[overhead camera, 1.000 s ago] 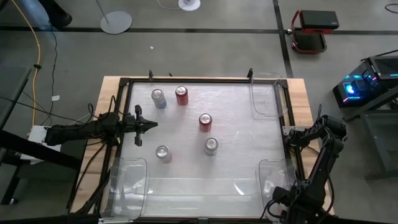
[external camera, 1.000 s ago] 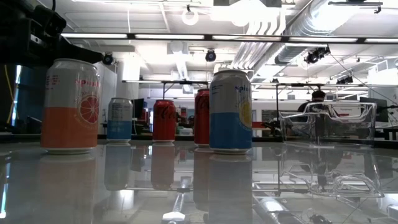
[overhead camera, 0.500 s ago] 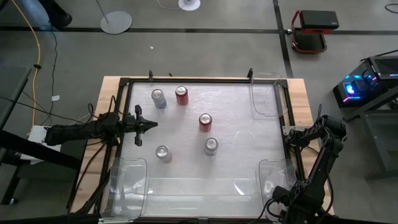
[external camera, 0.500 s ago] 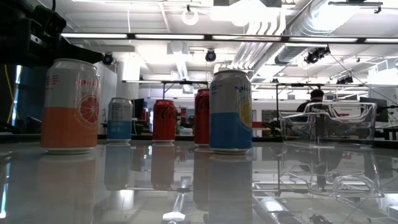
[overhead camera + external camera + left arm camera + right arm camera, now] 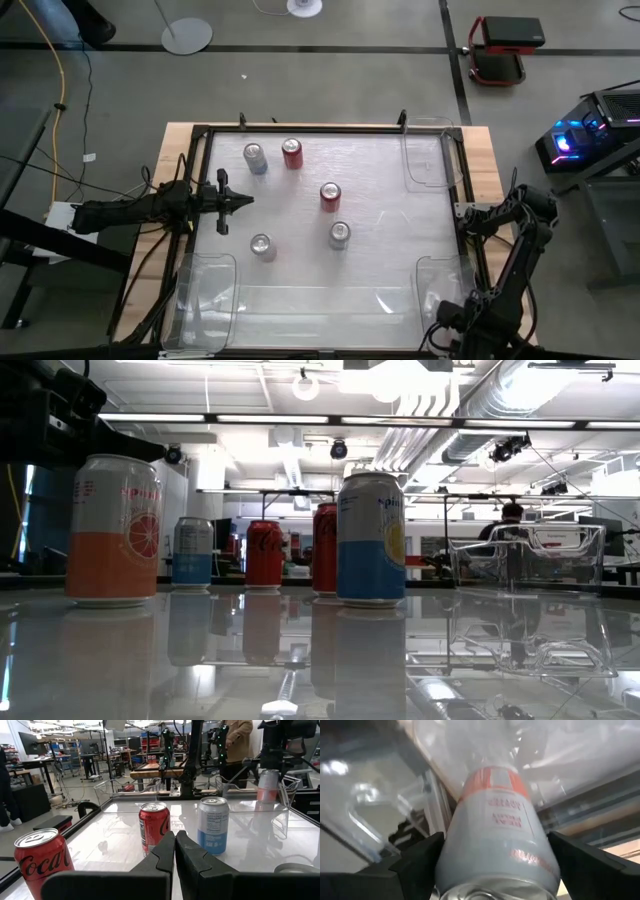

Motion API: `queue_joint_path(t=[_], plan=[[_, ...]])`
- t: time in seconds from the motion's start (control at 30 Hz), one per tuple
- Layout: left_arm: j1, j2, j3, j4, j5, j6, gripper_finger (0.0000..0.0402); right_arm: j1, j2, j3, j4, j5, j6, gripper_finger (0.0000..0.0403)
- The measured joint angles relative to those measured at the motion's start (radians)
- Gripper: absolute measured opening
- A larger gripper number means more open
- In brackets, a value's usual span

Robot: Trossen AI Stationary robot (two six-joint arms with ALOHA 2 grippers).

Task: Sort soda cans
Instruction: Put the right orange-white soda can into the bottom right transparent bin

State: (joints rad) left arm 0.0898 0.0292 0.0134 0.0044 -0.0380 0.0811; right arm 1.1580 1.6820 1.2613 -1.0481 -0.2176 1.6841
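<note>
Five soda cans stand upright on the table: a silver-blue one [image 5: 255, 157], a red one [image 5: 291, 153], a red one [image 5: 330, 196], a silver one [image 5: 339, 234] and a silver one with an orange band [image 5: 262, 247]. My left gripper [image 5: 245, 200] is shut, hovering at the table's left side and pointing at the middle red can [image 5: 154, 826]. My right gripper [image 5: 452, 330] is at the near right corner, shut on a sixth can, silver with an orange band [image 5: 500, 835], at the clear near-right bin [image 5: 440, 285]. My right gripper pinches the silver-orange can by its side wall [image 5: 451, 851] between the two fingers [image 5: 415, 865], one on each side. The fingers come from above, pointing down along the can, whose top faces the wrist. The can stays upright [image 5: 267, 785]; whether its base rests in the bin I cannot tell.
Clear plastic bins sit at the far right corner [image 5: 428, 155], near left corner [image 5: 205, 295] and near right corner. A black frame [image 5: 300, 128] runs along the table's edges. Open tabletop lies right of the cans [image 5: 400, 215]. A person stands beyond the table [image 5: 235, 740].
</note>
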Motion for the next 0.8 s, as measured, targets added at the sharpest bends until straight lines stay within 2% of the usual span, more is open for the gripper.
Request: queue_joint_path(t=[0.57, 0.8], plan=[[0.000, 0.000, 0.000, 0.000, 0.000, 0.000, 0.0005, -0.030, -0.006, 0.000, -0.009, 0.059, 0.039, 0.0346], [0.000, 0.000, 0.000, 0.000, 0.000, 0.000, 0.0005, -0.073, -0.006, 0.000, -0.024, 0.133, 0.041, 0.0346]])
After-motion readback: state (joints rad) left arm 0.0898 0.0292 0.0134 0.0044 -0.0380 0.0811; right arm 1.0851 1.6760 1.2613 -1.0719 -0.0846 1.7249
